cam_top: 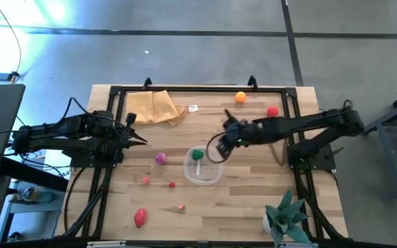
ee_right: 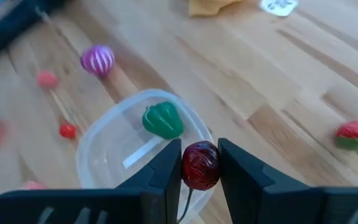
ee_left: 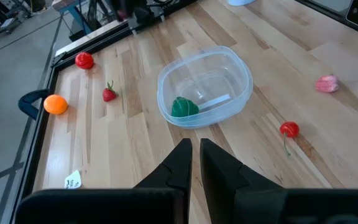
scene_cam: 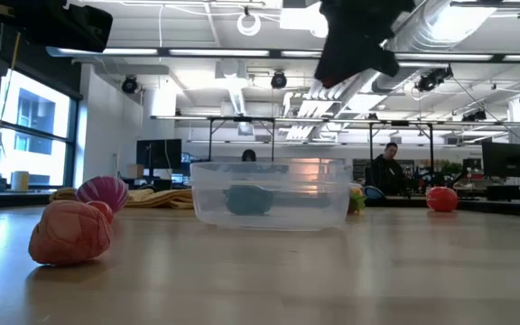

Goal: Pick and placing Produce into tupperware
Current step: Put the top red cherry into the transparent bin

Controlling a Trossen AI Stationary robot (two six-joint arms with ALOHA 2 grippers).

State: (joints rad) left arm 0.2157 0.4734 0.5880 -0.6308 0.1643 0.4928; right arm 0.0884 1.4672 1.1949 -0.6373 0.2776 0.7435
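Note:
The clear round tub (cam_top: pixel 202 167) sits mid-table with a green toy (cam_top: pixel 197 154) inside; the right wrist view shows both the tub (ee_right: pixel 114 149) and the green toy (ee_right: pixel 162 121). My right gripper (cam_top: pixel 222 142) hovers just beyond the tub's far right rim, shut on a dark red round fruit (ee_right: pixel 201 165). My left gripper (cam_top: pixel 140 140) waits shut at the table's left, touching nothing. Loose produce lies about: a magenta piece (cam_top: pixel 160 158), an orange one (cam_top: pixel 240 97), a red one (cam_top: pixel 272 110), a strawberry (ee_right: pixel 353 132), two small red bits (cam_top: pixel 172 184) and a larger red piece (cam_top: pixel 140 217). My right gripper pinches the dark red fruit's round body (ee_right: pixel 191 163) between its two fingers, one on each side. It comes slanting down from the table's right. The fruit is lifted clear above the tub's rim, and a thin stem (ee_right: pixel 185 198) hangs below it.
A tan folded cloth (cam_top: pixel 156 107) lies at the far left, with a small white tag (cam_top: pixel 193 108) beside it. A spiky green potted plant (cam_top: pixel 286 213) stands at the near right corner. A black frame (cam_top: pixel 185 89) runs around the table top. A pink toy (scene_cam: pixel 70 232) lies near the front.

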